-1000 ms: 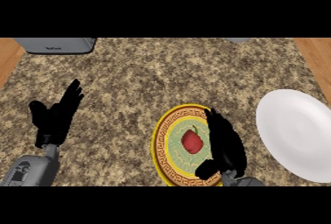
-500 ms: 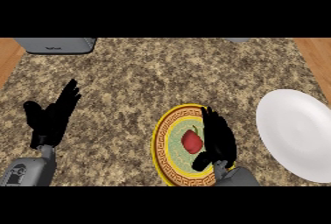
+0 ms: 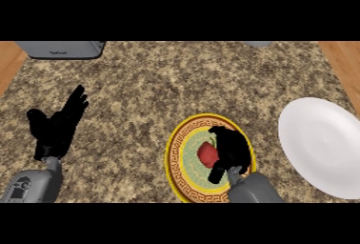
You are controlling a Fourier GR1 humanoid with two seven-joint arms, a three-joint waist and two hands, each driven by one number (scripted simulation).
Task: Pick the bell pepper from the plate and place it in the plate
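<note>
A red bell pepper (image 3: 206, 153) lies in the middle of a plate with a yellow patterned rim (image 3: 180, 143), low in the head view. My right hand (image 3: 232, 151) is over that plate, its fingers curled down around the pepper's right side and hiding part of it. A plain white plate (image 3: 320, 143) lies at the right edge of the counter. My left hand (image 3: 56, 126) rests open at the left, fingers up, away from both plates.
A grey appliance (image 3: 62, 48) stands at the counter's far left corner, and another grey object (image 3: 259, 44) shows at the far edge. Wooden floor shows past the counter's left and right edges.
My right hand has moved left and a little farther forward over the patterned plate and its fingers have curled in around the pepper. The left hand has barely shifted.
</note>
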